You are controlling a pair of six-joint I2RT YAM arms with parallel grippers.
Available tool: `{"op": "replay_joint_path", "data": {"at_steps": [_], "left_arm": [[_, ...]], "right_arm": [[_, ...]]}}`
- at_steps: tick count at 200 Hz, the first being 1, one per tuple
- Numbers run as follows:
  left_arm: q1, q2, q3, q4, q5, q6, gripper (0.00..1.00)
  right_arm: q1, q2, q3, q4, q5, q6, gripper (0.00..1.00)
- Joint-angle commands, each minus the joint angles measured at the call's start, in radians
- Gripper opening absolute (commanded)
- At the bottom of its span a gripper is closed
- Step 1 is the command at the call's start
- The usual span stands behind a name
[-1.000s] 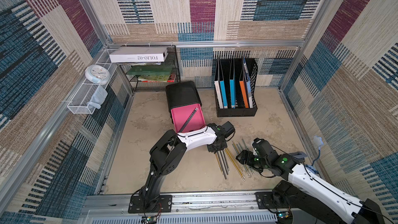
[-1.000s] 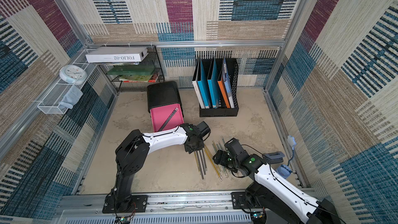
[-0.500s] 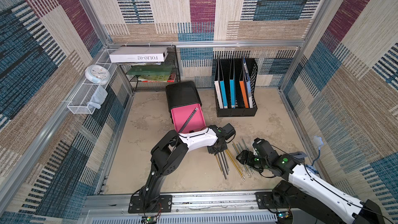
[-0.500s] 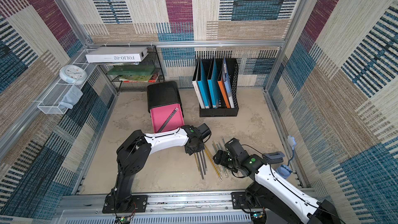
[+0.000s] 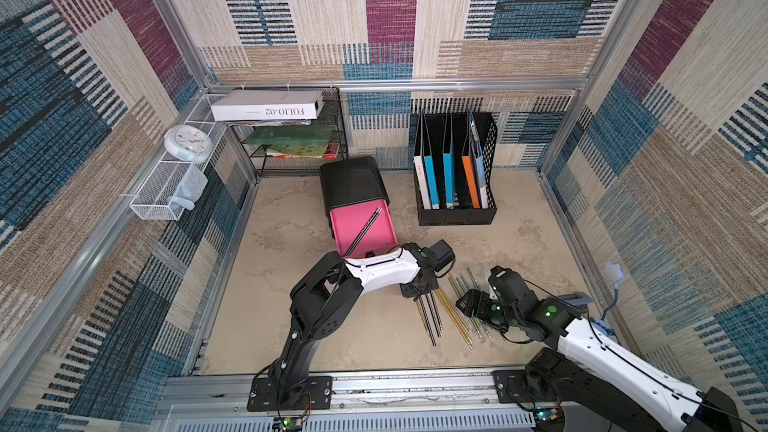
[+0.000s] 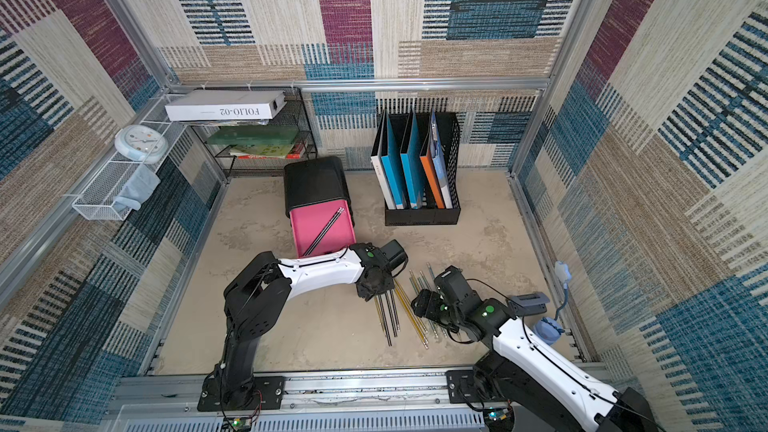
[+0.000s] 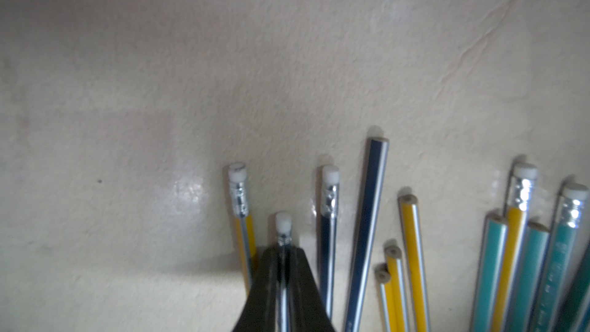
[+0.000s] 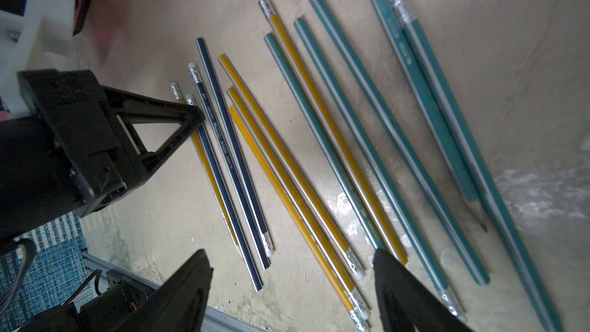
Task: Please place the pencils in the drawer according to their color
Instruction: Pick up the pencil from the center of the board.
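The drawer [image 5: 345, 226] [image 6: 309, 226], pink, is pulled out of its black chest [image 5: 353, 184] and holds two black pencils [image 5: 368, 228]. Several black, yellow and teal pencils [image 5: 455, 317] [image 8: 319, 142] lie fanned on the floor between my arms. My left gripper [image 7: 283, 260] [image 5: 419, 290] points down at the row's left end, shut on a black pencil [image 7: 283, 223] just behind its white eraser. My right gripper [image 8: 290, 255] [image 5: 469, 305] is open, held low over the teal pencils, with nothing between its fingers.
A black file holder [image 5: 455, 176] with folders stands at the back right. A wire shelf [image 5: 291, 139] with books and a white box sits back left. A clock [image 5: 187, 143] and a mesh basket [image 5: 162, 197] hang on the left wall. The metal rail [image 5: 374, 384] runs along the front.
My left gripper's jaws have closed onto the black pencil, and its wrist has settled slightly lower. The right arm has not moved.
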Motion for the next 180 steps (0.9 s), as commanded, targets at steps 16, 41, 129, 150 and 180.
{"op": "replay_joint_path", "data": {"at_steps": [16,41,129,150,180], "left_arm": [[-0.004,0.02,0.004,-0.037,0.046,0.008,0.03],[-0.004,0.022,0.028,-0.048,0.044,0.026,0.0],[0.0,-0.051,0.126,-0.107,-0.001,0.099,0.0],[-0.001,-0.079,0.118,-0.115,0.0,0.117,0.0],[0.002,-0.147,0.093,-0.132,-0.025,0.159,0.0]], "right_arm": [[0.0,-0.003,0.003,-0.009,0.011,-0.003,0.84],[0.0,-0.002,0.005,-0.009,0.011,-0.003,0.84],[-0.001,0.009,0.003,0.007,0.005,-0.004,0.84],[-0.001,0.015,0.006,0.012,0.004,-0.007,0.84],[-0.001,0.024,0.011,0.024,0.002,-0.008,0.84]]}}
